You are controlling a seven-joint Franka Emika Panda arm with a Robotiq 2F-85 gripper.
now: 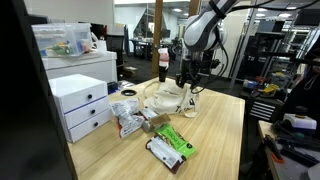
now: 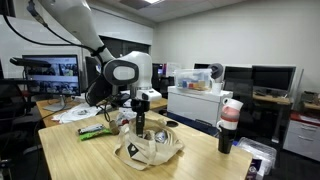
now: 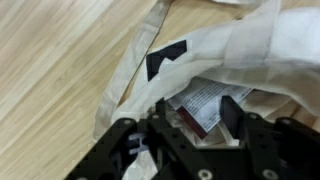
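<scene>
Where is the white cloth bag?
In an exterior view the white cloth bag lies on the wooden table, right under the robot's jaws, behind a green packet.

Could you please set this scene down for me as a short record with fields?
gripper: open, pointing down into the bag
bag: white cloth, slumped on the table, mouth open
inside bag: red and white packet, lying between the jaws in the wrist view
contact: cannot tell whether the gripper touches the packet
beside bag: green packet and other wrappers on the table
further off: white drawers
</scene>
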